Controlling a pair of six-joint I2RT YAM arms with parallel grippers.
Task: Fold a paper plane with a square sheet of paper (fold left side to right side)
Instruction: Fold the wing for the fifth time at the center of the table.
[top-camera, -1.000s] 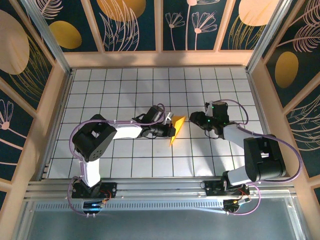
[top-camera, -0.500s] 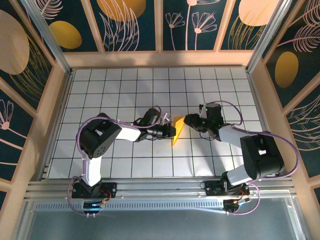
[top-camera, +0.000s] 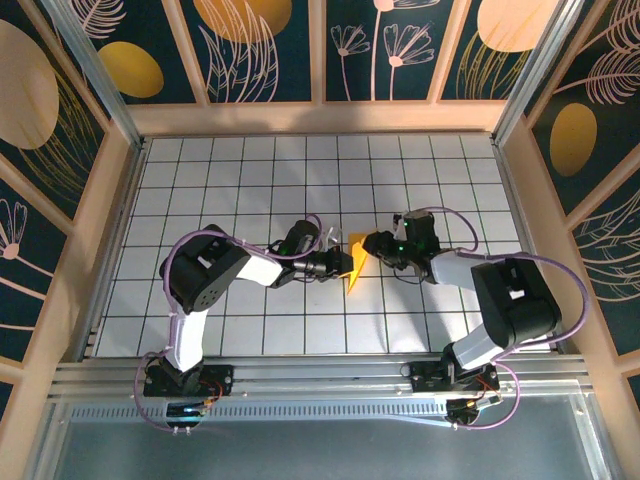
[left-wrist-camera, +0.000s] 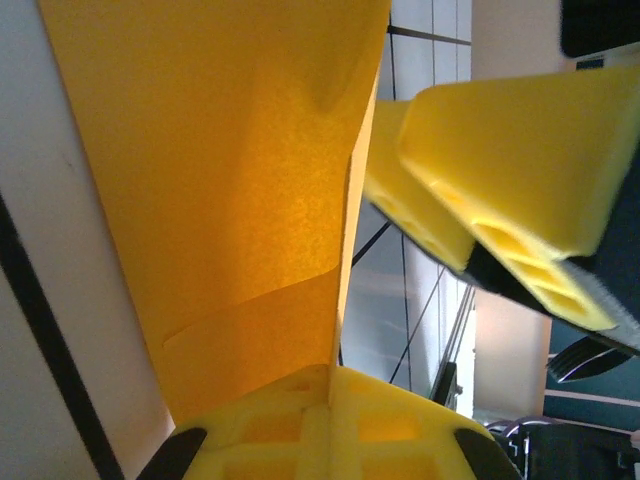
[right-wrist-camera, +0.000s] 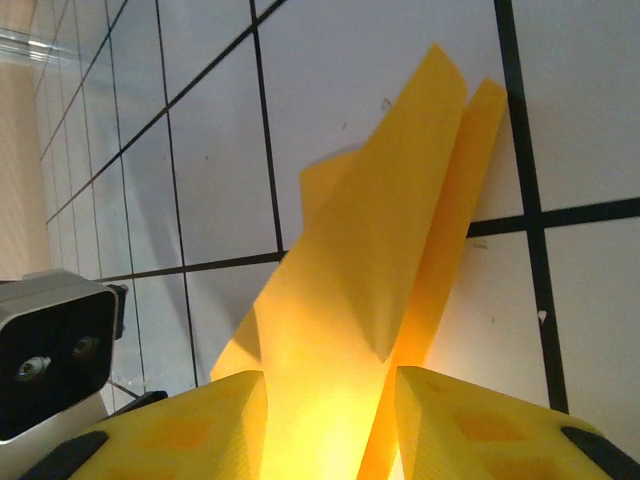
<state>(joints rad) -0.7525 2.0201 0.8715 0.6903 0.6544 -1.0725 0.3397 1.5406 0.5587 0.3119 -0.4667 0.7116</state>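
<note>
Gridded table (top-camera: 200, 180), floral walls (top-camera: 265, 50), folded paper (top-camera: 353, 262)

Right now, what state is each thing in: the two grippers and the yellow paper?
left gripper: shut on one end of the folded paper.
right gripper: open, straddling the folded paper.
folded paper: creased into a narrow, pointed shape.

In the top view the folded paper (top-camera: 352, 275) is too small for its creases to be read, and its edges are covered by the left gripper (top-camera: 342, 264) and the right gripper (top-camera: 368, 245). In the left wrist view it is cut off at the top edge and its lower end is hidden behind the fingers (left-wrist-camera: 300, 425). In the right wrist view its lower end is lost between fingers (right-wrist-camera: 190, 425), so whether it is pressed cannot be told.
</note>
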